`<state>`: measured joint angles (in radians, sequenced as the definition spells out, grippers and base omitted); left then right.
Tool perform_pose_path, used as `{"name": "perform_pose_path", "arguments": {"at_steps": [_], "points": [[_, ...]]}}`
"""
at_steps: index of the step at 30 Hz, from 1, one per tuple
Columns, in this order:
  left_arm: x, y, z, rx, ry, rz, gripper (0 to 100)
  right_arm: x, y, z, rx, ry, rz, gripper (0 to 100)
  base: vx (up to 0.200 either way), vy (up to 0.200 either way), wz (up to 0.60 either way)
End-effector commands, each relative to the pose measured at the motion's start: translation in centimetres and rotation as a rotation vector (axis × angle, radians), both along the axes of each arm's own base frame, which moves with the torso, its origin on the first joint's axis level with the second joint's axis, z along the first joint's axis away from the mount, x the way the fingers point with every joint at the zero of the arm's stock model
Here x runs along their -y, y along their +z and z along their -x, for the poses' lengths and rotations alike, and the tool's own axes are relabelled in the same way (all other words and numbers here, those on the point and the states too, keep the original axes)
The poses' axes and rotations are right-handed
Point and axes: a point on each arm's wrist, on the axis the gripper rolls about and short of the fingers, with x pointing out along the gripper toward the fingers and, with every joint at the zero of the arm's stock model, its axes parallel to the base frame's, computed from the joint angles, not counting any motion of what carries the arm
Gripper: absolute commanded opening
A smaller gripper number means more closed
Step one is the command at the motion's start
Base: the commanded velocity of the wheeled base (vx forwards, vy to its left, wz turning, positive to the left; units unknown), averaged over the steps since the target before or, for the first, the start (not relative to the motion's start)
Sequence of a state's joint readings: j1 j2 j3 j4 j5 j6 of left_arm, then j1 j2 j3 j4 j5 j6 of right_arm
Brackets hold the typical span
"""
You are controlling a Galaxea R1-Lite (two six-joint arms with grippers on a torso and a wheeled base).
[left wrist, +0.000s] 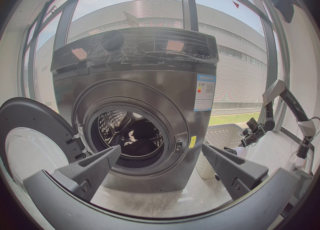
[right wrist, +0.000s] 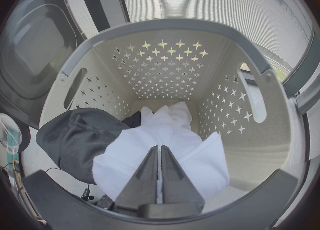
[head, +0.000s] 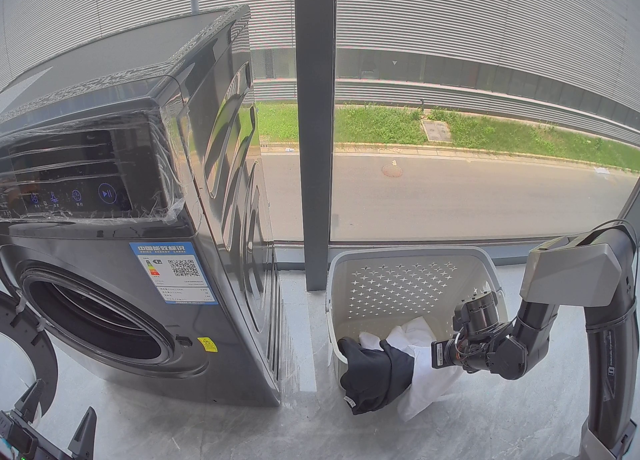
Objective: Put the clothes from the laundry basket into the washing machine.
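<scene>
The white cloth garment (right wrist: 150,130), hung over the near rim of the pale perforated laundry basket (right wrist: 166,25), is pinched by the right gripper (right wrist: 159,149), while the open drum (left wrist: 133,137) of the dark grey washing machine (left wrist: 133,84) is placed well to its left, nearer the spread left gripper (left wrist: 160,150).

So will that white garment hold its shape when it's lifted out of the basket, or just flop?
Probably flop: the white garment sags in soft folds over the rim of the basket. It looks thin, so likely light. The dark garment lies against it and might drag along if the right hand pulls.
</scene>
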<state>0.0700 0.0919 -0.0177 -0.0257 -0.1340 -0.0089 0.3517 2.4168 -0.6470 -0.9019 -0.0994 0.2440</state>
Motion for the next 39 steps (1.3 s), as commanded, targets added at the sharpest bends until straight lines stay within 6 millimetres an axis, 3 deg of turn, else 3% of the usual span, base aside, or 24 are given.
{"name": "perform_pose_path", "arguments": {"at_steps": [1,2,5,6,7,9,10,11,14,22,23,30,37,39], "points": [[0.0,-0.1,0.0,-0.005,0.000,0.001,100,0.3,2.8,-1.7,0.108,-0.024,-0.039,0,0.000,0.000,0.00],[0.0,-0.1,0.0,-0.005,0.000,0.002,100,0.3,3.0,-1.7,0.112,-0.026,-0.040,0,0.000,0.000,0.00],[0.0,-0.1,0.0,-0.007,0.000,0.002,100,0.8,7.9,-2.8,0.259,-0.021,-0.091,0,0.000,0.000,0.00],[0.0,-0.1,0.0,-0.007,0.000,0.002,100,0.8,7.9,-2.8,0.259,-0.021,-0.091,0,0.000,0.000,0.00],[0.0,-0.1,0.0,-0.007,0.000,0.002,100,1.0,10.5,-2.7,0.325,0.009,-0.130,0,0.000,0.000,0.00],[0.0,-0.1,0.0,-0.007,0.000,0.004,100,1.2,13.3,-2.2,0.389,0.044,-0.179,0,0.000,0.000,0.00],[0.0,-0.1,0.0,-0.007,0.000,0.004,100,1.2,13.3,-2.2,0.389,0.044,-0.179,0,0.000,0.000,0.00],[0.0,-0.1,0.0,-0.007,0.000,0.004,100,1.4,15.6,-1.5,0.445,0.064,-0.211,0,0.000,0.000,0.00],[0.0,-0.1,0.0,-0.007,0.000,0.004,100,1.7,17.6,-0.4,0.494,0.079,-0.232,0,0.000,0.000,0.00],[0.0,-0.1,0.0,-0.007,-0.002,0.004,100,2.3,15.1,1.7,0.376,0.124,-0.224,0,0.000,0.000,0.00],[0.0,-0.1,0.0,-0.007,-0.002,0.004,100,2.3,15.1,1.7,0.376,0.124,-0.224,100,0.000,0.000,0.00],[0.0,-0.1,0.0,-0.005,-0.002,0.004,100,2.6,12.8,2.6,0.288,0.134,-0.185,100,0.000,0.000,0.00],[0.0,-0.1,0.0,-0.005,-0.002,0.004,100,3.7,9.8,7.2,0.120,0.196,-0.088,100,0.000,0.000,0.00],[0.0,-0.1,0.0,-0.005,-0.002,0.004,100,3.7,9.8,7.2,0.120,0.196,-0.088,100,0.000,0.000,0.00]]}}
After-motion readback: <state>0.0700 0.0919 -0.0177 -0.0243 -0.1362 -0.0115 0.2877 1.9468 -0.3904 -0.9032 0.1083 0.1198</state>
